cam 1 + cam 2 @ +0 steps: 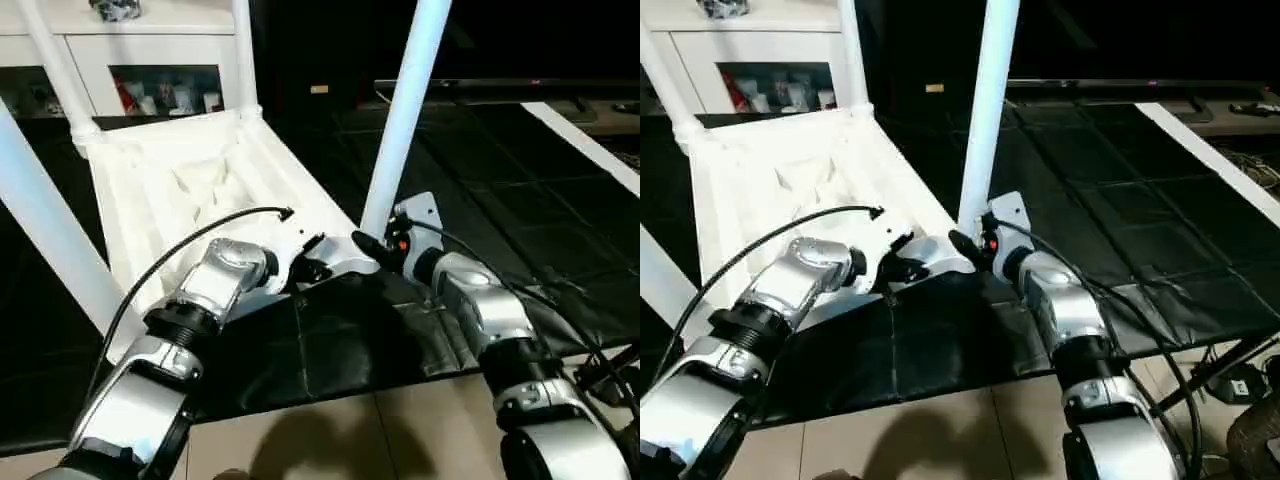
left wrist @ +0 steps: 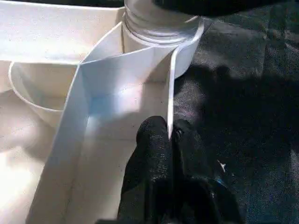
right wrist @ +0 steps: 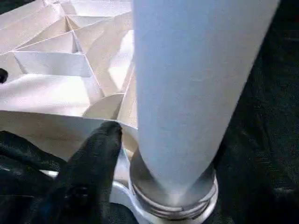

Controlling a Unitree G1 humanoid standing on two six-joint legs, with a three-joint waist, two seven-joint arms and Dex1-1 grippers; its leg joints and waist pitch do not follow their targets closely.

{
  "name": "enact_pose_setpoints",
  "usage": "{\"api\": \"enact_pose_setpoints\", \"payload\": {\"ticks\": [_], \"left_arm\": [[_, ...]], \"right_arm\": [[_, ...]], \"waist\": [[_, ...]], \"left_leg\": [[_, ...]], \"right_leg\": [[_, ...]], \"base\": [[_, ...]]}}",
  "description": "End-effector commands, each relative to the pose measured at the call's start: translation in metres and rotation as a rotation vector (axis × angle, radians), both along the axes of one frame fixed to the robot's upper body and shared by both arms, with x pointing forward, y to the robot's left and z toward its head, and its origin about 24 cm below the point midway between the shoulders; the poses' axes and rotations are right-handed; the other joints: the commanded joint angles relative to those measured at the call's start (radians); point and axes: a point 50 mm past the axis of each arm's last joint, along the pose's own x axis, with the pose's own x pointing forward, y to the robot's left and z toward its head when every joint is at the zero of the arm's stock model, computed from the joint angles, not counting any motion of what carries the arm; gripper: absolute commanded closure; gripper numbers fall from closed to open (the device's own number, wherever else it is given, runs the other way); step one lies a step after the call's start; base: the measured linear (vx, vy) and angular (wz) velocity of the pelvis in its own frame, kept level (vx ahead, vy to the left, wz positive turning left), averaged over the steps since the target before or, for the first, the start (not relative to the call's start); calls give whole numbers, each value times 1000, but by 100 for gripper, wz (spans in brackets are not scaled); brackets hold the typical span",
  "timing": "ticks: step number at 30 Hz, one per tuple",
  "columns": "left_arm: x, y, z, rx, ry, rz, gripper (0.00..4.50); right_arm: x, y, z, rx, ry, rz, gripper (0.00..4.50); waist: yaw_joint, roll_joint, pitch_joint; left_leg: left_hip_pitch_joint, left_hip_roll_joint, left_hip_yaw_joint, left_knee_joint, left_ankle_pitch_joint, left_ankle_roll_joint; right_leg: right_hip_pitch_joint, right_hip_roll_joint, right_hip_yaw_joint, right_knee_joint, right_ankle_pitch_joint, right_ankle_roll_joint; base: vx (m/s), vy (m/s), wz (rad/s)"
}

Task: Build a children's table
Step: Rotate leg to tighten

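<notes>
1. We see the white plastic children's table [image 1: 200, 190] lying upside down on the black quilted mat [image 1: 520, 200], legs up
2. Our left gripper [image 2: 170, 140] pinches the table's thin frame wall
3. Our right gripper [image 1: 372, 245] stands at the near leg [image 1: 405, 110]; it is open, but how wide, we cannot tell

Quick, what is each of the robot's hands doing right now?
Left hand: closed, pinching the thin wall of the white ribbed table frame.
Right hand: at the base of the long round white leg; open, how wide cannot be told.
</notes>
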Motion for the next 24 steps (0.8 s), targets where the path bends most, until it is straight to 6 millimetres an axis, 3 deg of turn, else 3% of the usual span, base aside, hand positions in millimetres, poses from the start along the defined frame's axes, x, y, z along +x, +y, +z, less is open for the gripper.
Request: {"api": "enact_pose_setpoints", "payload": {"ticks": [1, 3, 4, 5, 10, 17, 24], "left_arm": [[5, -15, 27, -81, -131, -65, 450], [4, -11, 27, -77, -145, -98, 450], [4, -8, 27, -73, -144, -113, 450], [3, -5, 26, -63, -157, -139, 450], [-4, 11, 22, -4, -150, -267, 450], [-24, 28, 16, 61, -50, -563, 450], [-34, 39, 12, 95, 7, -700, 450]], "right_arm": [[-7, 29, 3, 27, -33, 127, 100], [-7, 24, 2, 21, -13, 127, 93], [-6, 20, 1, 6, 10, 110, 85], [-6, 15, -2, -72, 27, 104, 85], [-11, -3, 2, -87, -40, 232, 39], [-25, -22, 9, -8, 12, 512, 39], [-33, -29, 16, 1, 45, 722, 39]], "waist": [[6, 1, -67], [4, 5, -66], [3, 2, -66], [4, 4, -67], [7, 11, -69], [35, 17, -67], [54, 13, -65]], "left_leg": [[17, 10, 1, -66, -204, 11], [17, 8, 1, -67, -207, 9], [16, 8, 1, -68, -208, 10], [16, 8, -1, -68, -197, 10], [18, 11, 1, -65, -205, 11], [25, 20, 5, -67, -242, 15], [26, 23, 4, -69, -269, 5]], "right_leg": [[56, -60, 40, -76, -133, -209], [56, -58, 41, -76, -135, -208], [57, -57, 41, -76, -134, -206], [58, -56, 41, -74, -125, -205], [56, -59, 42, -71, -81, -214], [52, -56, 40, -66, -71, -243], [50, -62, 41, -69, -133, -236]], "base": [[0, 0, 0], [0, 0, 0], [0, 0, 0], [0, 0, 0], [0, 0, 0], [0, 0, 0], [0, 0, 0]]}}
